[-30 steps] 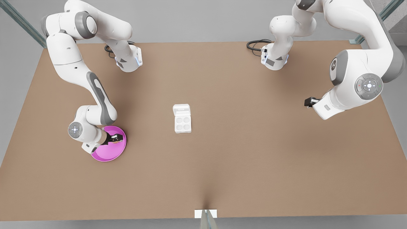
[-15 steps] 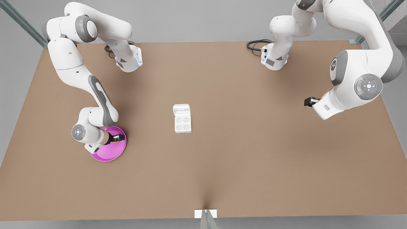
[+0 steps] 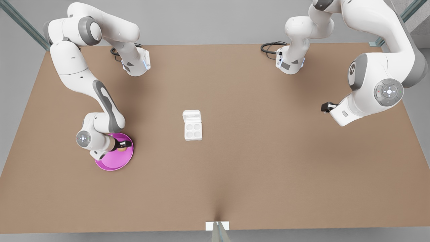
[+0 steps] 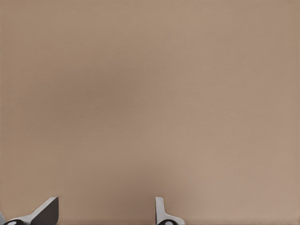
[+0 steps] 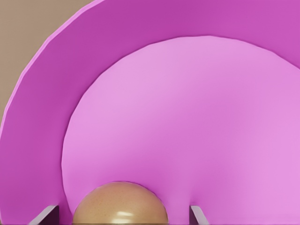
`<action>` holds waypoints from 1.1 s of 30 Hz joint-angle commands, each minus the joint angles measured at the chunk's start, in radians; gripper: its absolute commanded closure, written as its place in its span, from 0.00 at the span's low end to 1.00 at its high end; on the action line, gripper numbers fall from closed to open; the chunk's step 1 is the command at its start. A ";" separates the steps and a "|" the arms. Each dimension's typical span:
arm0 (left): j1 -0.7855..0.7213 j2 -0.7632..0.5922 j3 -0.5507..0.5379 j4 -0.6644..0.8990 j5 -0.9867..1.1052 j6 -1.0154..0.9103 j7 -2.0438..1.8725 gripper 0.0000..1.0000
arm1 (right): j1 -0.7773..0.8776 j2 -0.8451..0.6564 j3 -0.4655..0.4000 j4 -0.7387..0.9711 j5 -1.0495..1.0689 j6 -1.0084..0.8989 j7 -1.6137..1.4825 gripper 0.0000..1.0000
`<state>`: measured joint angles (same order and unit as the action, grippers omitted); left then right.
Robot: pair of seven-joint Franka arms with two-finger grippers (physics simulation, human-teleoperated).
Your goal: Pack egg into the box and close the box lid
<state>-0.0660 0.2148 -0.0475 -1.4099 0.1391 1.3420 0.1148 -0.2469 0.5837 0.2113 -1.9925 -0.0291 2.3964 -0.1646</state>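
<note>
Tan-brown egg (image 5: 120, 204) on pink plate (image 3: 109, 163), speckled, glossy, between spread fingers of right claw (image 3: 123, 145); not yet gripped. Grasp step in hand: needs closing, lifting, carrying to white box (image 3: 193, 131) mid-tabletop (image 3: 268, 168), box lid (image 3: 191, 117) open. Left claw (image 4: 105, 213) released, waiting far off.

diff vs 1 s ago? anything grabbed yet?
The right gripper, at the front view's left, has edged slightly back over the pink plate and its fingers now straddle the egg with gaps on both sides, so nothing is gripped yet. The egg is on the plate. The left gripper waits as before, fingers apart over bare table. The box and its open box lid have not moved.
</note>
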 commanded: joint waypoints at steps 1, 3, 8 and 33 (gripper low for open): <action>0.000 -0.002 0.000 0.000 0.000 -0.007 0.000 0.00 | 0.000 -0.002 0.000 -0.005 0.001 0.012 0.005 0.00; 0.000 0.000 0.000 0.000 0.000 -0.007 0.000 0.00 | 0.000 -0.002 0.000 -0.005 0.001 0.013 0.008 0.00; 0.000 0.000 0.000 0.000 0.000 -0.007 0.000 0.00 | 0.001 -0.001 0.000 -0.003 0.001 0.012 0.017 0.08; -0.005 -0.002 0.000 0.002 0.000 -0.007 0.000 0.00 | 0.109 -0.047 0.011 0.136 0.015 -0.033 0.102 0.35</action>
<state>-0.0706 0.2143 -0.0475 -1.4086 0.1394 1.3348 0.1148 -0.1545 0.5382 0.2221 -1.8666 -0.0190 2.3713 -0.1460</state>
